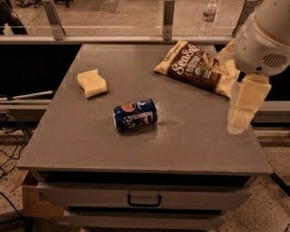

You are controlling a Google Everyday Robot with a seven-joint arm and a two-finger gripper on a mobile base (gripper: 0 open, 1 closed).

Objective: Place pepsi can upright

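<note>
The pepsi can (135, 114) is dark blue with a round red-white-blue logo. It lies on its side near the middle of the grey table (81, 140), its ends pointing left and right. My gripper (241, 108) is cream-coloured and hangs below the white arm housing (263, 41) over the table's right edge. It is well to the right of the can, apart from it, and holds nothing that I can see.
A yellow sponge (92, 83) lies at the left of the table. A brown chip bag (199, 68) lies at the back right, just behind my gripper. A clear water bottle (208, 13) stands beyond the rail. A drawer with a handle (144, 199) is under the tabletop.
</note>
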